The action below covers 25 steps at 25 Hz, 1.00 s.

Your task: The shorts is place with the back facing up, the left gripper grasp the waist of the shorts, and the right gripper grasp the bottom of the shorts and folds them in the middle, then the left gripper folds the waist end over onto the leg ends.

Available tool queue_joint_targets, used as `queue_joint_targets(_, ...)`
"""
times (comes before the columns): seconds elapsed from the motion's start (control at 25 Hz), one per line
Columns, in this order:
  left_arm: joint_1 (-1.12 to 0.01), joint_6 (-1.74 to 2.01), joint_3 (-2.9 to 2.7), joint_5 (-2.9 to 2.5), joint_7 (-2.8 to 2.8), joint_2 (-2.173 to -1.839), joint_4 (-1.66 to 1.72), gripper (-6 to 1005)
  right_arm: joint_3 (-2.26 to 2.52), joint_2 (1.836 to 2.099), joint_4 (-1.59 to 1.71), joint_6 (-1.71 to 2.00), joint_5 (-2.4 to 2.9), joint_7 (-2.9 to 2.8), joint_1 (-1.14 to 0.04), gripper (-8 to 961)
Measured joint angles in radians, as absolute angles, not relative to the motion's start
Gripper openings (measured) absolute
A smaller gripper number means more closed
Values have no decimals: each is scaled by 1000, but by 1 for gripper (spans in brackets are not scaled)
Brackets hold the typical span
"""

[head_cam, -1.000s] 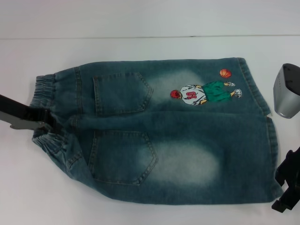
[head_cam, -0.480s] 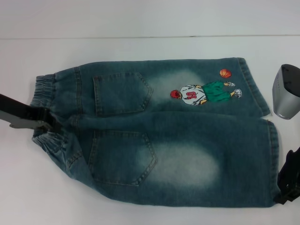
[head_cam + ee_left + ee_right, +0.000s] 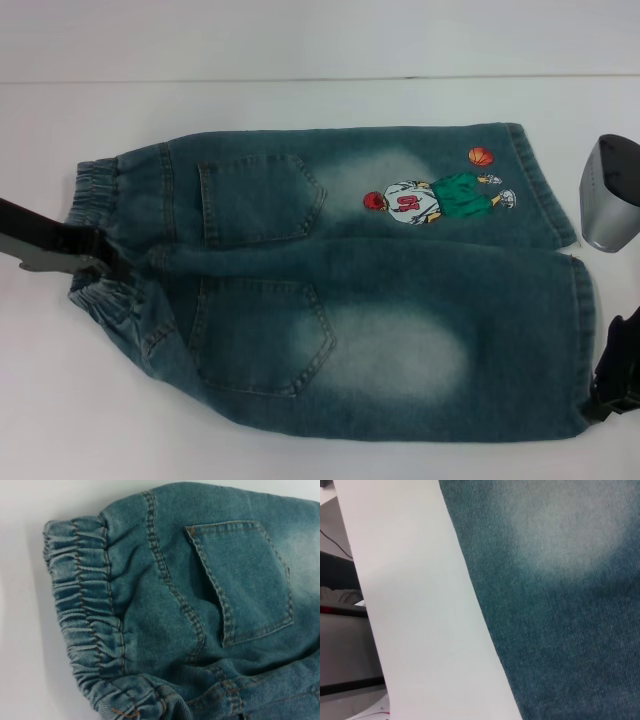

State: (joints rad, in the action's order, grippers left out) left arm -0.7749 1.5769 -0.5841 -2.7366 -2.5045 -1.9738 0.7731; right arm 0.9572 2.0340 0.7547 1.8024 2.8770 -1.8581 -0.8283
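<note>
The shorts lie flat on the white table, back pockets up. The gathered waist is at the left and the hemmed leg ends at the right. The basketball-player cartoon and orange ball are on the far leg. My left gripper sits at the middle of the waist, shut on the band, which puckers toward it. My right gripper is at the near leg's hem corner, partly out of frame. The left wrist view shows the elastic waist and a pocket. The right wrist view shows denim beside the white table.
A grey, rounded housing stands just right of the far leg's hem. In the right wrist view a strip of white table runs beside the denim, and its edge drops to dark furniture beyond.
My right gripper has nearly closed against the near hem corner, and that corner now lies straighter. The left gripper and waist have not moved.
</note>
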Motion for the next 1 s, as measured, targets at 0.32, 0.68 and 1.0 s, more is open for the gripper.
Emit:
queue_joint_targets(0.32,-776,1583,-579,-2716,-2511,-1957,776,74,852,2012,758,1794,2869,-1818,-819,14)
queue_joint_targets(0.68,-779,1561,-498,-2685,-2530,-1928,777,76,581,1959,737,1750,2715,-1726,-771,13)
queue_joint_targets(1.0,-774,1480,-433,-2666,-2538,-1926,774,78,510,1917,624,1531,2375,-1715,-671,12)
